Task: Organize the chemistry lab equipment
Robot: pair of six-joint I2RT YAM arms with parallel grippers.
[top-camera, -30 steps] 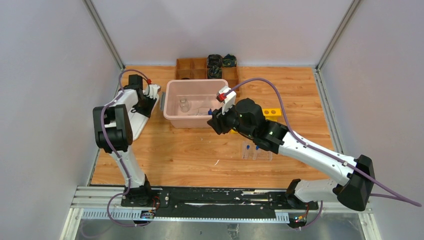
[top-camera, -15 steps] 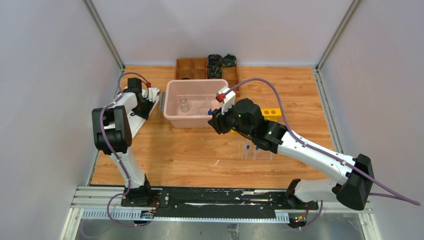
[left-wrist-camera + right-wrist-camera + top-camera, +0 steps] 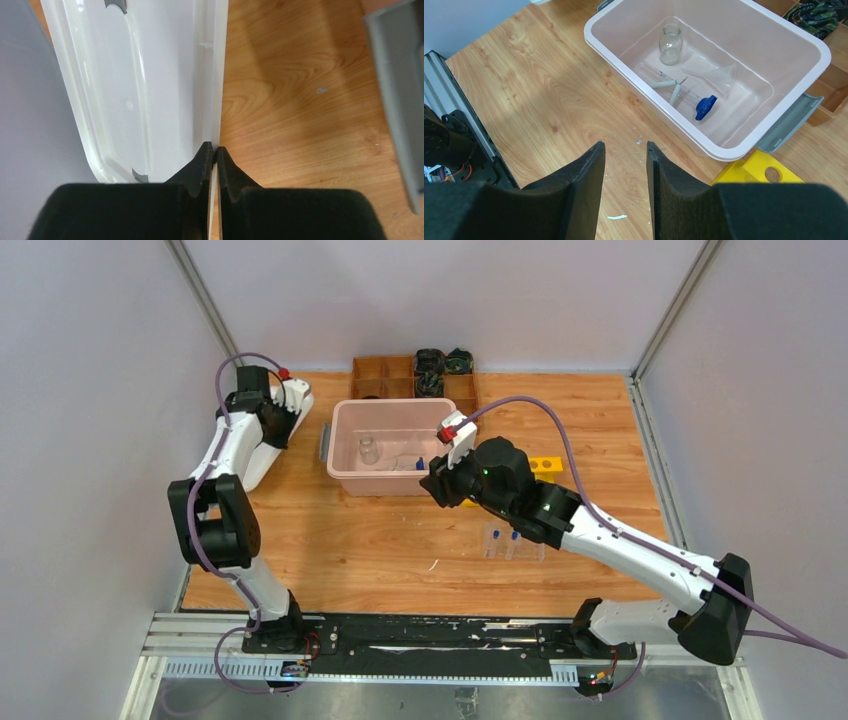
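1. Overhead view: I see a wooden table [image 3: 380, 540] with grey walls around it. A pink tub [image 3: 338, 445] sits toward the back, near the middle. A small glass bottle [image 3: 368, 450] and a blue piece [image 3: 422, 463] show inside it. My left pincer [image 3: 298, 400] reaches toward the far left corner, just left of the tub. My right pincer [image 3: 435, 492] hangs at the tub's near right corner. Blue-capped tubes [image 3: 513, 540] stand in a clear rack on the table, nearer to me than the tub and beneath the right arm. A yellow block [image 3: 545, 465] lies just right of the tub. A wooden divided box [image 3: 400, 375] stands behind the tub.

2. Left wrist view: the left pincer's black fingers [image 3: 205, 165] are pinched together on the thin rim of a white lid [image 3: 165, 75]. The lid runs away from the camera, with the grey wall on its left and bare wood on its right. A grey latch [image 3: 395, 100] shows at the right edge.

3. Right wrist view: the right pincer's jaws stand apart with nothing between them, over bare wood just short of the tub's near wall. In the tub, the bottle stands upright and a clear funnel [image 3: 716, 77] lies on its side. A clear tube [image 3: 651, 72] lies flat with a small white piece [image 3: 672, 90] across it. The blue piece lies at the tube's nearer end. The yellow block is beside the tub's corner.
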